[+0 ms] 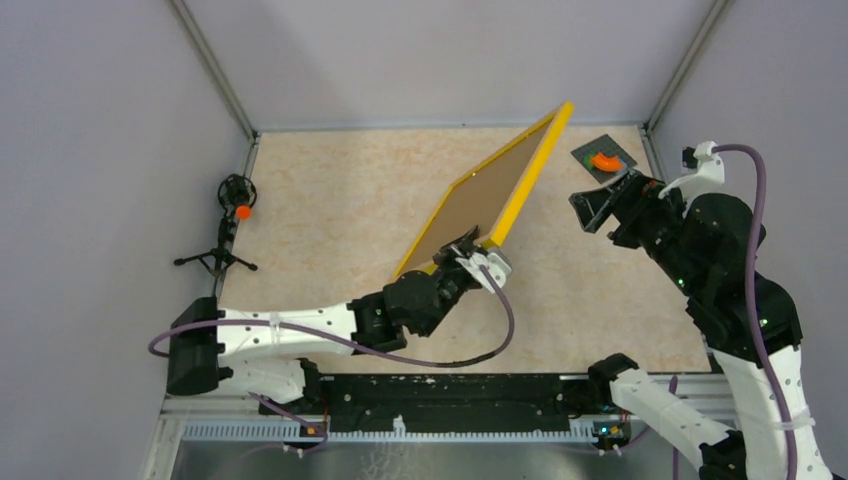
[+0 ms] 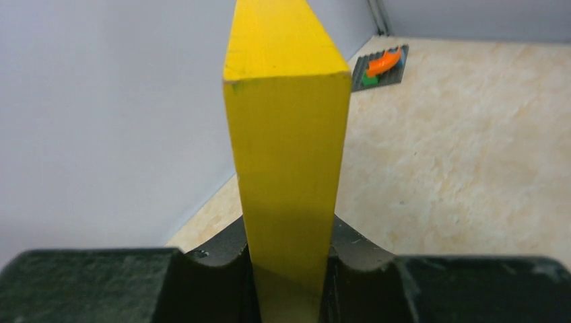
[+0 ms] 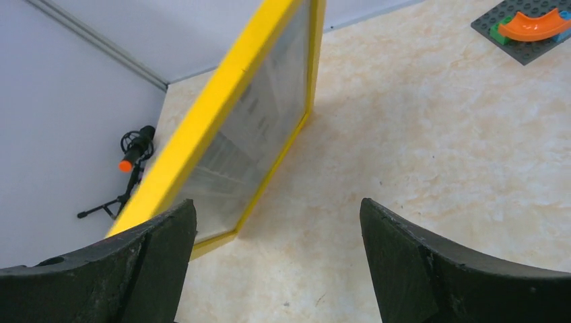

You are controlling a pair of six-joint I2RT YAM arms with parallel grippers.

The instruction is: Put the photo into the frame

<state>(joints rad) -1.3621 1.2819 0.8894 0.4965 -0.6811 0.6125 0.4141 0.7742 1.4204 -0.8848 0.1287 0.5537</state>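
Tilted frame (image 1: pixel 527 175) blocks centre, right side seemingly open

Robot lab cell w/ grey walls (image 1: pixel 100 150), beige tabletop (image 1: pixel 340 200), tripod mic (image 1: pixel 232 225).

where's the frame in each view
Top external: frame at centre, tilted, its near corner in the left gripper.
Left wrist: frame edge-on up the middle, clamped between the fingers.
Right wrist: frame upper left, glass side showing.
Landmark: grey plate shows in all three.
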